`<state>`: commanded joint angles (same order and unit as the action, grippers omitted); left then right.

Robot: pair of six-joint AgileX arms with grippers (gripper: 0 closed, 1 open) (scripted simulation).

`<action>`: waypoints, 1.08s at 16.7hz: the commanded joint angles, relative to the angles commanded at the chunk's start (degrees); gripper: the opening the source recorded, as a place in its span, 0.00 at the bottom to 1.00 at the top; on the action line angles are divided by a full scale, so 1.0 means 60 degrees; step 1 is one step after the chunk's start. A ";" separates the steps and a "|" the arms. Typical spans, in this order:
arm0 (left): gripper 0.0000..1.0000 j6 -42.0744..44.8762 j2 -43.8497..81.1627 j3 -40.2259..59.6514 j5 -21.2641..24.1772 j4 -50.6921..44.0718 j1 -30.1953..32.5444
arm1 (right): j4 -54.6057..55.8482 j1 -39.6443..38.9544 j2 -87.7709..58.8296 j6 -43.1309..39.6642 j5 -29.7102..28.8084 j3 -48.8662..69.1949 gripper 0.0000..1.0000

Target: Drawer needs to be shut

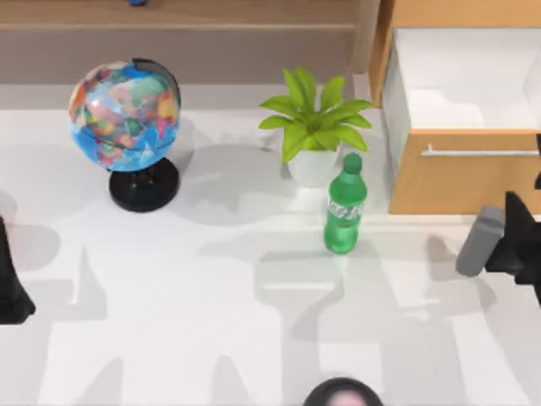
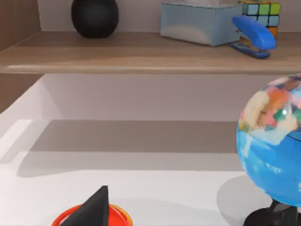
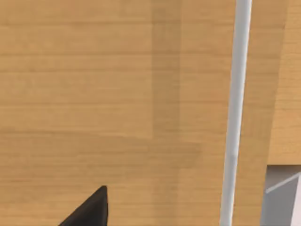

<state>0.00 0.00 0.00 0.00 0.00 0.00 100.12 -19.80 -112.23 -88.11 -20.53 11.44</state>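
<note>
Top view: the drawer stands pulled out at the bench's far right, the right claw just before its front, grip unreadable. Left arm parked at the left edge. Right wrist view: wooden front and handle close.

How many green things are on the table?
2: a potted plant at the back of the table, and a green bottle standing right in front of it. Both are left of the open drawer.
</note>
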 joint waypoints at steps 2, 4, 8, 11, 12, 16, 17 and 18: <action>1.00 0.0000 0.0000 0.0000 0.0000 0.0000 0.0000 | 0.0089 -0.0010 -0.0173 -0.0159 -0.0188 0.0141 1.00; 1.00 0.0000 0.0000 0.0000 0.0000 0.0000 0.0000 | 0.0092 -0.0010 -0.0180 -0.0165 -0.0195 0.0147 1.00; 1.00 0.0000 0.0000 0.0000 0.0000 0.0000 0.0000 | 0.0059 0.0025 -0.0221 -0.0153 -0.0169 0.0143 1.00; 1.00 0.0000 0.0000 0.0000 0.0000 0.0000 0.0000 | -0.0191 0.0149 -0.0252 -0.0165 -0.0037 0.0509 1.00; 1.00 0.0000 0.0000 0.0000 0.0000 0.0000 0.0000 | -0.0322 0.0209 -0.0278 -0.0168 0.0023 0.0665 1.00; 1.00 0.0000 0.0000 0.0000 0.0000 0.0000 0.0000 | -0.0644 0.0356 -0.0336 -0.0168 0.0169 0.1046 1.00; 1.00 0.0000 0.0000 0.0000 0.0000 0.0000 0.0000 | -0.0644 0.0356 -0.0336 -0.0168 0.0169 0.1046 1.00; 1.00 0.0000 0.0000 0.0000 0.0000 0.0000 0.0000 | -0.0644 0.0356 -0.0336 -0.0168 0.0169 0.1046 1.00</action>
<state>0.00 0.00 0.00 0.00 0.00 0.00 96.26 -17.66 -114.25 -89.12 -19.51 17.72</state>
